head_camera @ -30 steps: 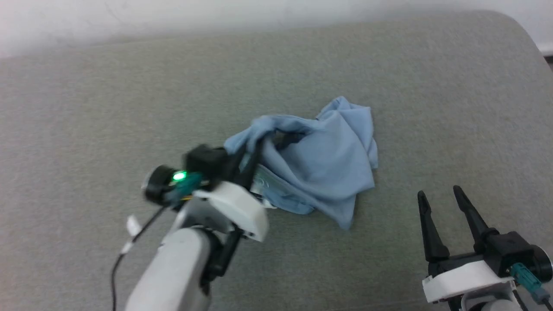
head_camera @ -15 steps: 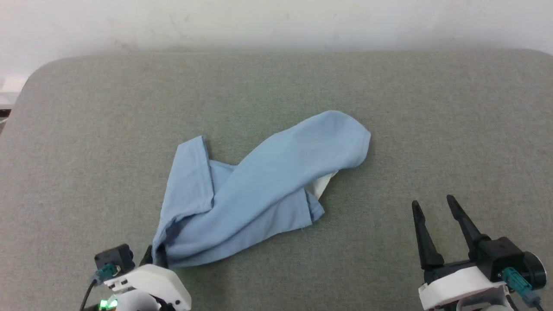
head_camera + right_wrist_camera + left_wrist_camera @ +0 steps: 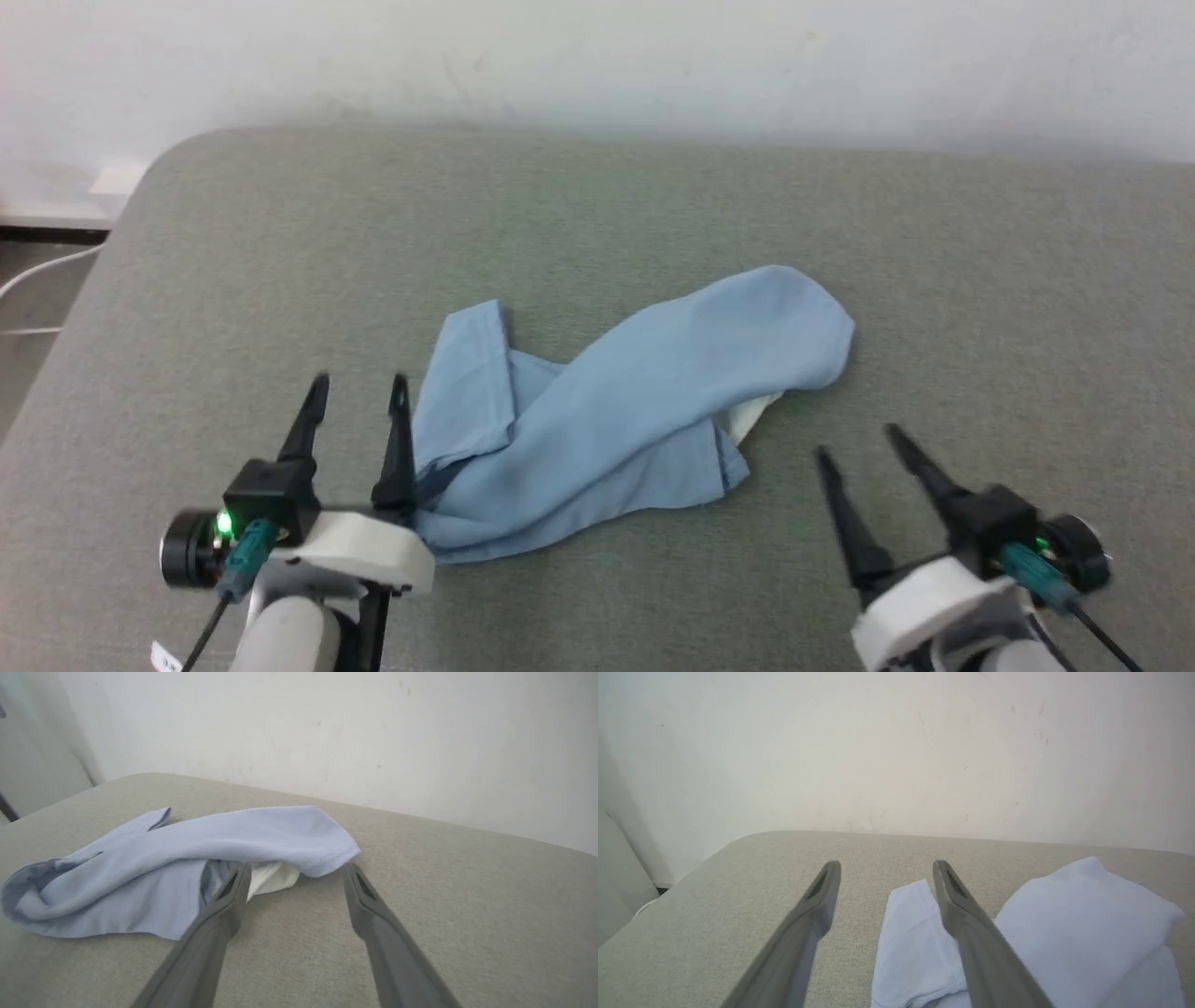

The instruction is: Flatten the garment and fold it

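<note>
A: Head view first. Where is the garment (image 3: 616, 420)?

B: It lies in a loose diagonal heap on the grey-green padded surface (image 3: 653, 205), about mid-way across. One rounded fold reaches up to the right and a sleeve-like flap points up on the left. A white patch (image 3: 752, 417) peeks from under its right edge.

A: And the left gripper (image 3: 359, 380)?

B: It is at the lower left with its jaws spread wide and nothing between them. Its inner finger stands just beside the fabric's left edge; I cannot tell if it touches.

A: The right gripper (image 3: 857, 441)?

B: It is at the lower right, also wide open and empty, apart from the cloth. A pale wall (image 3: 597, 56) runs behind, and a white cable (image 3: 47, 266) shows at far left.

A: Left wrist view?

B: The two fingers are parted over bare padding. The right-hand one crosses in front of the blue flap.

A: Right wrist view?

B: The fingers are parted and grip nothing, with their tips just short of the cloth. The left tip is near the white patch and the right tip is by the rounded fold's corner.
</note>
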Controlling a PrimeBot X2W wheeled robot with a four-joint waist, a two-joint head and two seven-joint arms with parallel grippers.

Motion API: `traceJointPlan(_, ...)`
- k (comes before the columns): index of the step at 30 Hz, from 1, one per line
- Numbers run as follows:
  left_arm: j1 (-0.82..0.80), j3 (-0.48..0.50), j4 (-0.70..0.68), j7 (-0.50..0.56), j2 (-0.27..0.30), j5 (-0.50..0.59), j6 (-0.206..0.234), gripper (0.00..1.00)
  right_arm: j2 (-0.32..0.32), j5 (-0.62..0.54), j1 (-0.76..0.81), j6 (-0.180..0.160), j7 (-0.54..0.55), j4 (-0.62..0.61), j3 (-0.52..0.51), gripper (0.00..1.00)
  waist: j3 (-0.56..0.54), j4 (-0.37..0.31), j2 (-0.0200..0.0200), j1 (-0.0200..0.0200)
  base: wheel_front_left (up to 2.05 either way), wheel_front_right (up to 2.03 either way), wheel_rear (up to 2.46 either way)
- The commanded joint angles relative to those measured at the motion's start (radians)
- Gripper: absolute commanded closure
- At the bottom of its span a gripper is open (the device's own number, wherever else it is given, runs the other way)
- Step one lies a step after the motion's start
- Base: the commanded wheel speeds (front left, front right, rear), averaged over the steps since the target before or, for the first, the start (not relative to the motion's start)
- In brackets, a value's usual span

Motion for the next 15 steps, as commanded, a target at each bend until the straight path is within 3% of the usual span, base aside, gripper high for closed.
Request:
traceJointPlan(1,-0.003,-0.011,-0.072,-0.005,0.012,0.063,-0.009,0.00,-0.033,0.028,-0.040,-0.002,0.062,-0.005,0.064,0.00,-0.013,0.040,-0.0001,0.0000,0.00,0.00,0.00)
traceJointPlan(9,0.099,-0.050,-0.236,-0.006,-0.029,0.192,-0.011,0.00,-0.191,0.244,-0.189,-0.002,0.413,0.040,0.313,0.00,0.012,0.122,-0.0001,0.0000,0.00,0.00,0.00)
traceJointPlan(15,0.106,-0.066,-0.233,-0.006,-0.064,0.209,-0.026,0.00,-0.242,0.300,-0.292,-0.002,0.511,0.103,0.373,0.00,0.040,0.181,-0.0001,0.0000,0.00,0.00,0.00)
